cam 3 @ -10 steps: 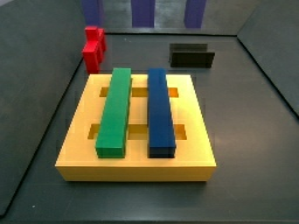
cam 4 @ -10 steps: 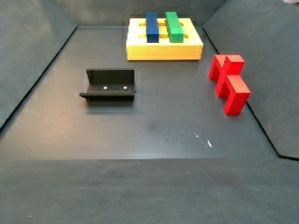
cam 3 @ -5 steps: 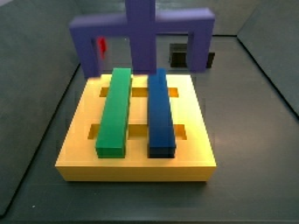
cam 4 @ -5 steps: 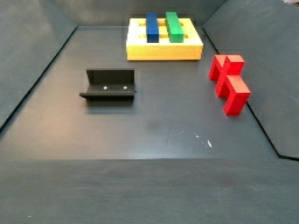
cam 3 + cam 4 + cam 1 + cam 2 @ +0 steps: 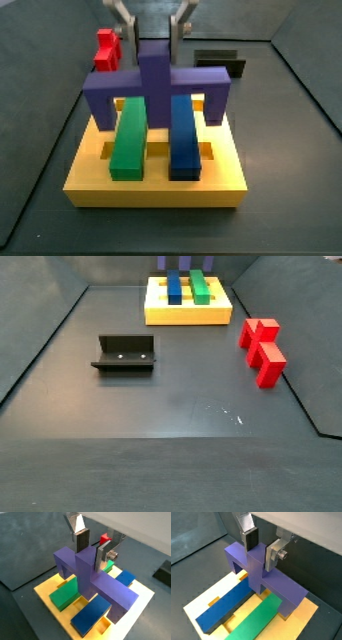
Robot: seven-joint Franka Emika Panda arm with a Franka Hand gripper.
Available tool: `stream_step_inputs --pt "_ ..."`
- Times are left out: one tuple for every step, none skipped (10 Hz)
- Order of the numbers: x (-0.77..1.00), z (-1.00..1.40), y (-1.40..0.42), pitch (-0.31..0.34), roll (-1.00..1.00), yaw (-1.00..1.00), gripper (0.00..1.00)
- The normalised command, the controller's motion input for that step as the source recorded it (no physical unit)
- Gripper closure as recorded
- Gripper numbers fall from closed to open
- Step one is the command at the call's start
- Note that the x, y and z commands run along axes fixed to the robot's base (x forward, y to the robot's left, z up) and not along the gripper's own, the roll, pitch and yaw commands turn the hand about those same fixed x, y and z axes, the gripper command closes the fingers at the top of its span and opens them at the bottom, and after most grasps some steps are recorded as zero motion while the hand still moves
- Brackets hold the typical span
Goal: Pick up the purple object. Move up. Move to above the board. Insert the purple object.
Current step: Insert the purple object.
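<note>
Over the board (image 5: 156, 165), the end effector (image 5: 155, 22) grips the purple object (image 5: 158, 82) by its central cross ridge, one silver finger (image 5: 81, 538) pressed to each side of the ridge in both wrist views. The purple object hangs upright, with its wide crossbar running across the two long bars on the board. In a side view its two outer legs reach down outside the green bar (image 5: 128, 129) and the blue bar (image 5: 183, 128), one leg beside each, and its middle leg between the bars, toward the rear half of the board. Whether the leg tips touch the yellow surface or sit in the slots cannot be told; in a wrist view (image 5: 261, 569) the crossbar clears the tops of both bars with a gap under it.

Both bars lie side by side along the board's length, near each other but apart, with yellow showing between them.

Behind the board in a side view, the red block (image 5: 106, 46) stands on the tabletop (image 5: 287, 150) toward one rear corner, and the fixture (image 5: 221, 62) sits toward the other, partly hidden by the purple object. From the opposite side view, the board (image 5: 187, 311) lies at the far end of the tabletop, the fixture (image 5: 126, 354) stands well apart from it, and the red block sits near the board's other side.
</note>
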Motion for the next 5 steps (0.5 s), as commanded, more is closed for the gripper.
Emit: stream_step_inputs --pt "0.0 -0.18 -0.13 -0.086 -0.02 0.04 1.0" --pt "0.0 -0.2 -0.02 -0.024 0.0 0.01 1.0" --pt "0.0 -0.26 0.0 -0.02 0.01 0.02 1.0" --pt "0.0 -0.31 0.0 -0.023 0.02 0.01 1.0" --pt "0.0 -0.27 0.0 -0.033 0.0 0.01 1.0"
